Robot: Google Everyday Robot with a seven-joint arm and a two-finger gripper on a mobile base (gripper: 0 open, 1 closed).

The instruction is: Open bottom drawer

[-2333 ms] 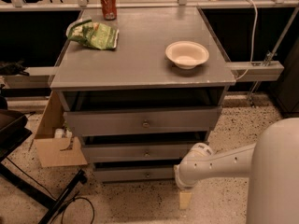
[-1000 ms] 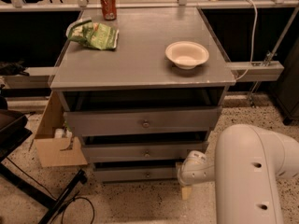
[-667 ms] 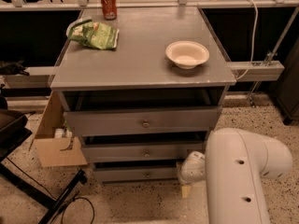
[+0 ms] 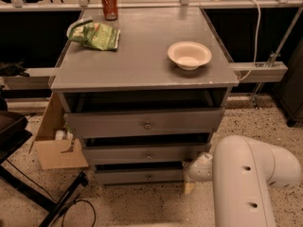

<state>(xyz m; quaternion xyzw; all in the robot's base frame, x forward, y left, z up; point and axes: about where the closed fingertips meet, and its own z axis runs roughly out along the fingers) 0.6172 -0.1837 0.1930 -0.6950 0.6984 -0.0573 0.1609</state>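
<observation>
The grey cabinet [image 4: 142,60] has three drawers. The bottom drawer [image 4: 123,176] is the lowest, a slim flat grey front with a small round knob [image 4: 149,177]. A dark gap shows above its front. My white arm [image 4: 246,183] fills the lower right. Its end with the gripper [image 4: 193,170] sits at the right end of the bottom drawer front, right of the knob. The middle drawer [image 4: 118,154] and the top drawer [image 4: 109,123] sit above.
On the cabinet top stand a red soda can [image 4: 110,4], a green chip bag [image 4: 94,34] and a white bowl [image 4: 189,55]. An open cardboard box [image 4: 54,143] stands on the floor at the left. Black stand legs and a cable [image 4: 52,202] lie at the lower left.
My arm's large white link has swung in and now covers more of the lower right. The arm's end stays by the bottom drawer's right end. The drawers look unchanged.
</observation>
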